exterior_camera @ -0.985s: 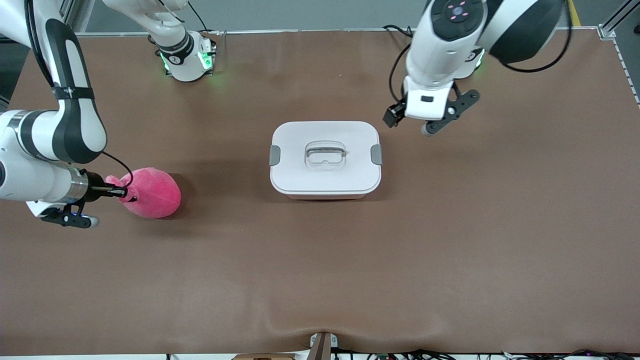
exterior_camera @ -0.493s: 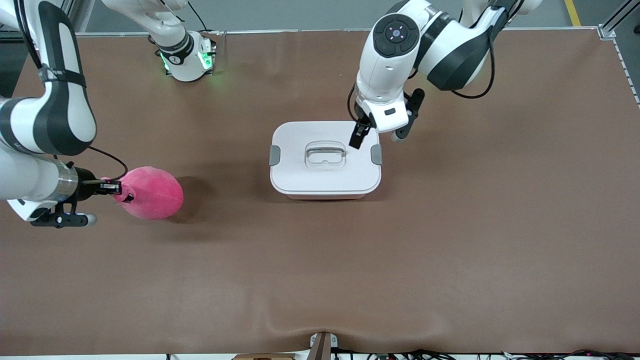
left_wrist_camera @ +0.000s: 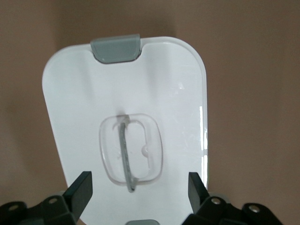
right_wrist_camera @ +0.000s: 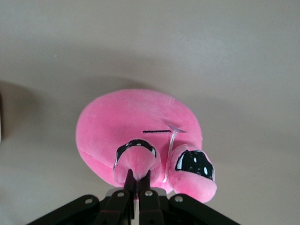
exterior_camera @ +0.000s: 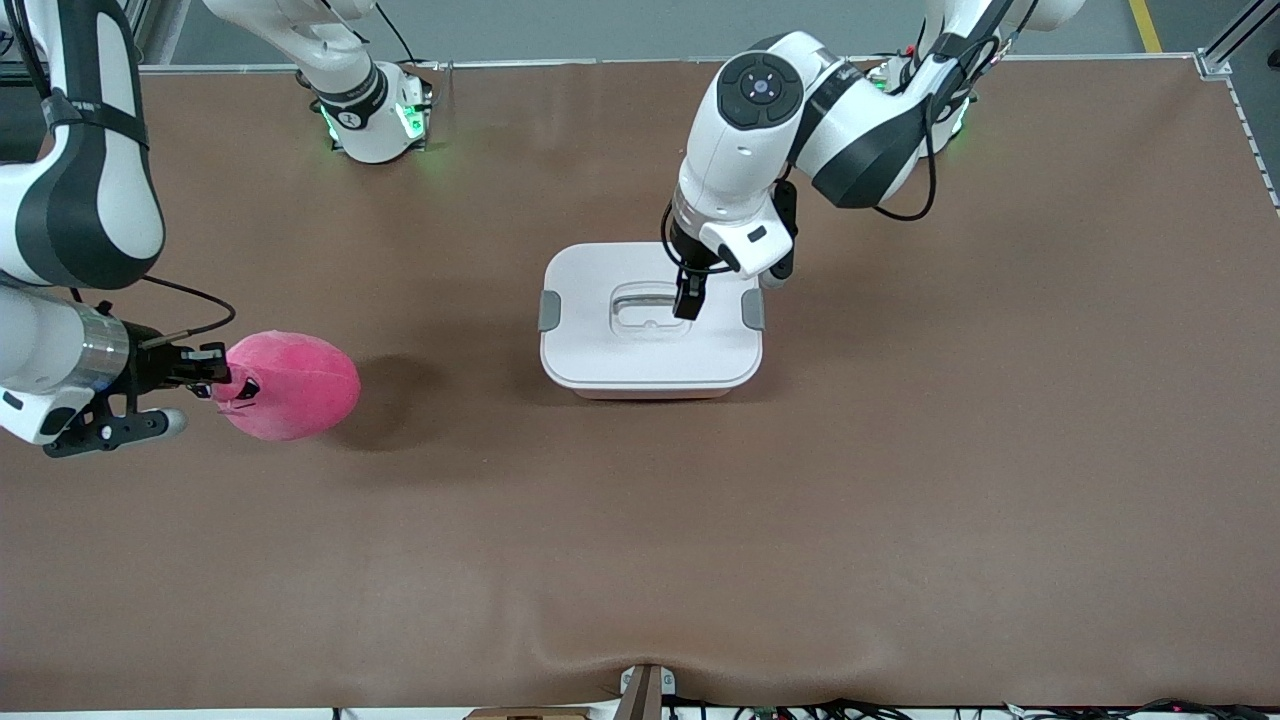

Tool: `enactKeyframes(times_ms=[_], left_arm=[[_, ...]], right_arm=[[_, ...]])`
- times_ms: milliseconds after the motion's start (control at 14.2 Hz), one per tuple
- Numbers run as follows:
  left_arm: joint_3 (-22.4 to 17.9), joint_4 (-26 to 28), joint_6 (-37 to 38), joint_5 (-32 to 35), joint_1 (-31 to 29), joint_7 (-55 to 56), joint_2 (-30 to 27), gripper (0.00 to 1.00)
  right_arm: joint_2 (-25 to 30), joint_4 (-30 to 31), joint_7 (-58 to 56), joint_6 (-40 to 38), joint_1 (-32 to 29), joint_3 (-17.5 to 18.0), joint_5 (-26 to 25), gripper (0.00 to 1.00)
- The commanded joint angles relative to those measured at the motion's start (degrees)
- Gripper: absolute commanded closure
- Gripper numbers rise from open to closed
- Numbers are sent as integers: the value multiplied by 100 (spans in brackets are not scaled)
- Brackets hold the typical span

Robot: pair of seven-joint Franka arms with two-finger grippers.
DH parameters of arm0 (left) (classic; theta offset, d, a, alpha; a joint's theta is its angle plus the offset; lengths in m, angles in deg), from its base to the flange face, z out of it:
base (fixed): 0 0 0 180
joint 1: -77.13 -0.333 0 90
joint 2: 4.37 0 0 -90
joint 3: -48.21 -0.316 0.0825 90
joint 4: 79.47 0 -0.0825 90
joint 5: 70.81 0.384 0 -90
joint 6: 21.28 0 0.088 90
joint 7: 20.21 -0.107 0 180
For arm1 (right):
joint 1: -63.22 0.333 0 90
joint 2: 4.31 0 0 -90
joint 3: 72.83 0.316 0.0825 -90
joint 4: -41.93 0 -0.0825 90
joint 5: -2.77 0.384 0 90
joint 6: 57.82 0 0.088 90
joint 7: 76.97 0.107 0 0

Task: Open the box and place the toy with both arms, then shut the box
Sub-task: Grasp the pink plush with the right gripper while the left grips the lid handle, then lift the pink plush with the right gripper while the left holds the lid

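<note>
My two arms are glossy white shells broken by black joint bands. My left arm [exterior_camera: 800, 120] carries a round black cap with a small lit dot at its centre, and a thin black cable loops along its side. My right arm [exterior_camera: 70, 220] has a silver metal ring at the wrist and a black cable arcing from it. My right base [exterior_camera: 372, 115] glows green. My black gripper mounts show small silver screw heads [left_wrist_camera: 215, 200].

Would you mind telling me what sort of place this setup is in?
Probably a robotics lab workbench: two arms mounted on a brown-covered table, aluminium framing at its corner, cables along its near edge.
</note>
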Motion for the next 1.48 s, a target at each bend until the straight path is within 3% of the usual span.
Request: enactKeyframes(times_ms=[0, 70, 422, 493, 985, 1407], left_arm=[[-19, -66, -186, 332, 186, 537, 220, 9], [-19, -83, -187, 412, 239, 616, 334, 16], [-19, -40, -256, 798, 529, 1160, 590, 21], [-11, -31, -283, 930, 538, 1249, 625, 26], [-19, -22, -406, 1028, 749, 1311, 819, 32], [-19, -48, -415, 1045, 740, 1320, 977, 65]], right_arm=[[149, -231, -684, -324, 35, 0, 73, 100], [176, -240, -930, -324, 43, 9, 90, 100], [431, -240, -2021, -377, 315, 0, 134, 100], [440, -240, -2048, -438, 377, 9, 134, 100], [536, -222, -2549, -474, 597, -9, 73, 100], [519, -249, -3664, -299, 676, -8, 117, 100]])
